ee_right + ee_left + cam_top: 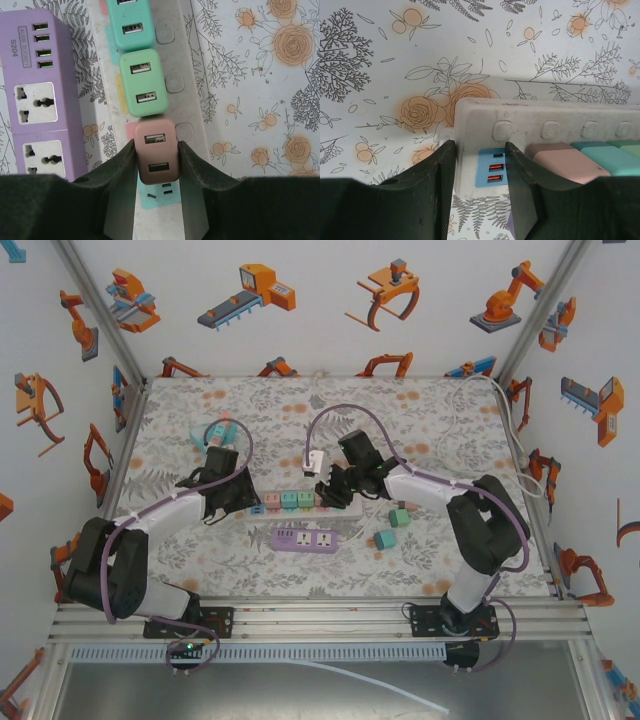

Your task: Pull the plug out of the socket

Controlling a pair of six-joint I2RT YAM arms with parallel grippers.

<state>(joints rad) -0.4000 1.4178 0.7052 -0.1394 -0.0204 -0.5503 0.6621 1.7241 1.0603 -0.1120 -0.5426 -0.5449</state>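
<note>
Still socketed, the pink plug (154,137) is being clamped by the right gripper (156,160). The white power strip (545,112) is being pinched at its end by the left gripper (480,167).

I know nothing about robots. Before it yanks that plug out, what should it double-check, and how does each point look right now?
1. Right claw on the pink plug: ok, fingers press both its sides.
2. Pink plug seated in the white strip, not yet pulled: ok.
3. Left claw bracing the white strip's end: cannot tell; it flanks the end, firmness unclear.
4. Green plug next door clear of the right claw: ok.
5. Purple strip out of the way: ok, it lies beside, not over the pink plug.
</note>
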